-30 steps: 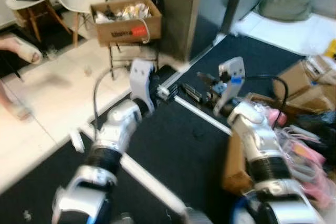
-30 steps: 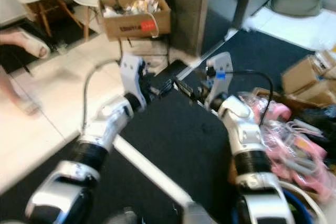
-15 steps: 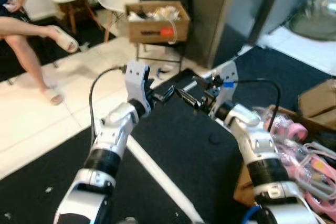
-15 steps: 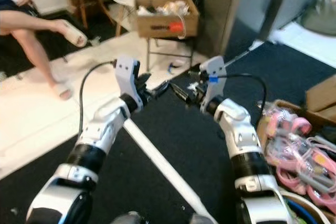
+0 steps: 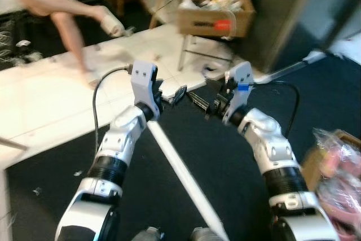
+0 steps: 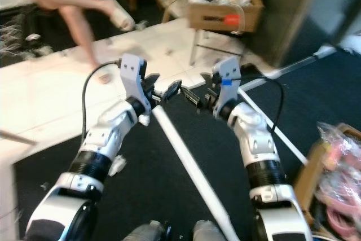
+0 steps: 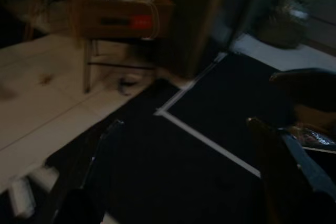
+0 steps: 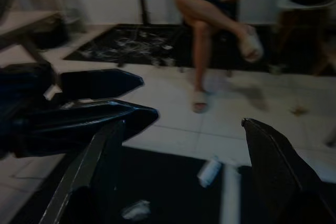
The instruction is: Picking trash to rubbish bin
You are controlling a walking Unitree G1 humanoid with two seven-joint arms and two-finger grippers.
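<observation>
Left gripper [image 5: 179, 95]: raised in front of the robot, above the border between the white tiles and the dark carpet. Its two black fingers [image 7: 79, 182] stand apart and hold nothing.
Right gripper [image 5: 198, 103]: raised at the same height, its tips almost meeting the tips of the left one. The fingers [image 8: 97, 166] are spread wide, with nothing between them.
Person [image 5: 67, 9]: at 11 o'clock in the eye views, sitting with one leg crossed over the other, in pale sandals. In the right wrist view the person is between the fingers, far behind.
Tiles [image 5: 51, 100]: white floor from 9 to 12 o'clock.
Scraps [image 5: 35, 191]: small white bits on the carpet at 8 o'clock, near the left arm. The right wrist view shows a small white roll [image 8: 209, 171] on the edge of the tiles and a crumpled white bit [image 8: 135, 209] on the carpet. What they are, I cannot tell.
Carpet [image 5: 225, 184]: dark, crossed by a white stripe [image 5: 180, 179] that runs from the grippers toward 6 o'clock.
Box [image 5: 214, 12]: brown cardboard with a red label, at 1 o'clock, resting on a chair [image 5: 203, 55] with thin metal legs. It is full of pale crumpled things.
Bin: I cannot tell which thing here is the rubbish bin.
Pink things [image 5: 338, 167]: at 4 o'clock, in plastic, inside another, open cardboard box [image 5: 311, 165].
</observation>
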